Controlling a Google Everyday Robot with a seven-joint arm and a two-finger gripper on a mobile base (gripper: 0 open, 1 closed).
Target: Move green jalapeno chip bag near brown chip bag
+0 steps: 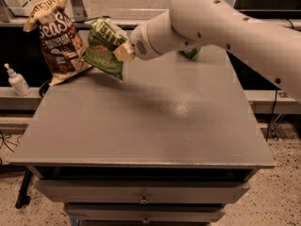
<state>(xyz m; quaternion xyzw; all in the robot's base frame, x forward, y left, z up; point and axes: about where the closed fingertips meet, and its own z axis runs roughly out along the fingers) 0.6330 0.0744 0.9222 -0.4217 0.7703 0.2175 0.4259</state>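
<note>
The green jalapeno chip bag (104,47) hangs in the air at the back left of the grey table (141,121), held at its right edge by my gripper (123,51). The gripper is shut on the bag. The bag sits just right of the brown chip bag (55,36), which stands upright at the table's back left corner with white "Sea Salt" lettering. The two bags are nearly touching. My white arm reaches in from the upper right.
Another green bag (192,53) peeks out behind my arm at the back of the table. A small white pump bottle (17,80) stands on a shelf to the left. Drawers (141,192) sit under the table front.
</note>
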